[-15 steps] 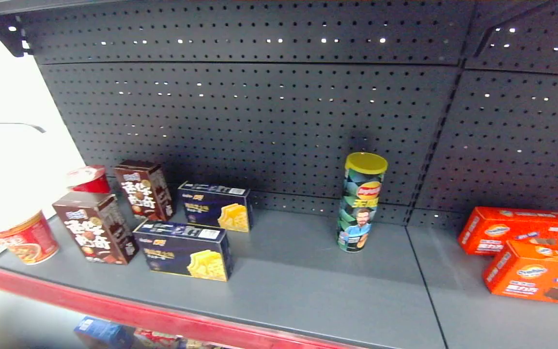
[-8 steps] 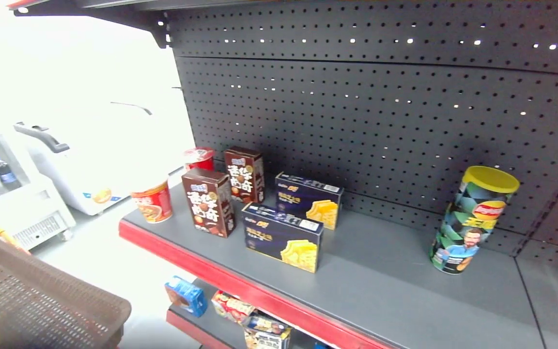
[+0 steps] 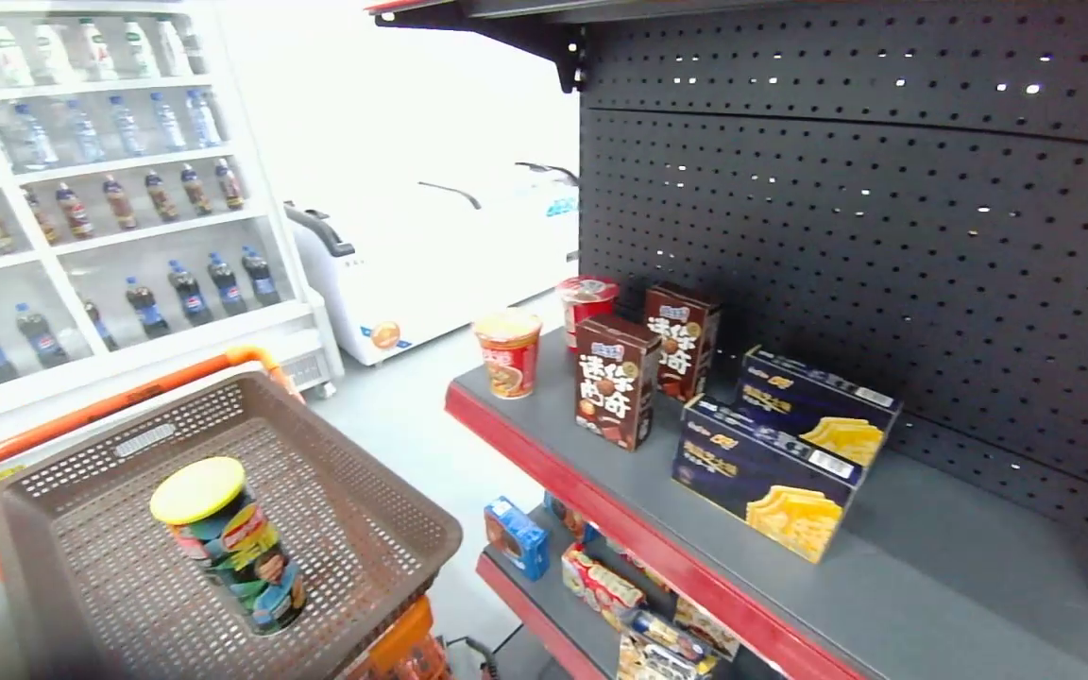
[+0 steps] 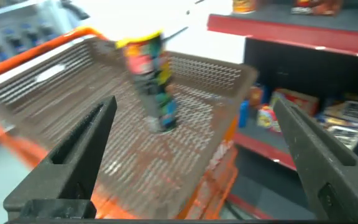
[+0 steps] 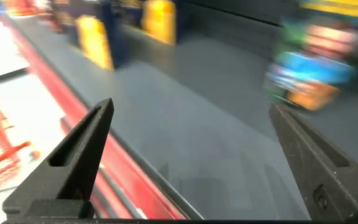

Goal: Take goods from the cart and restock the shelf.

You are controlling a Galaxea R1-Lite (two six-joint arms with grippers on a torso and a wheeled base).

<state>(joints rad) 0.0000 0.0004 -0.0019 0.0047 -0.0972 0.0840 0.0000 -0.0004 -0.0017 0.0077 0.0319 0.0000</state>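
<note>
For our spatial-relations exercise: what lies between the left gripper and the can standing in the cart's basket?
In the left wrist view, only bare mesh of the basket lies between the open left gripper and the can; no other goods.

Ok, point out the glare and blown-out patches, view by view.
Head view: the wall above the chest freezer is blown out white, and light pricks through the pegboard holes. Left wrist view: white glare beyond the cart. Right wrist view: the floor beside the shelf is washed out.
</note>
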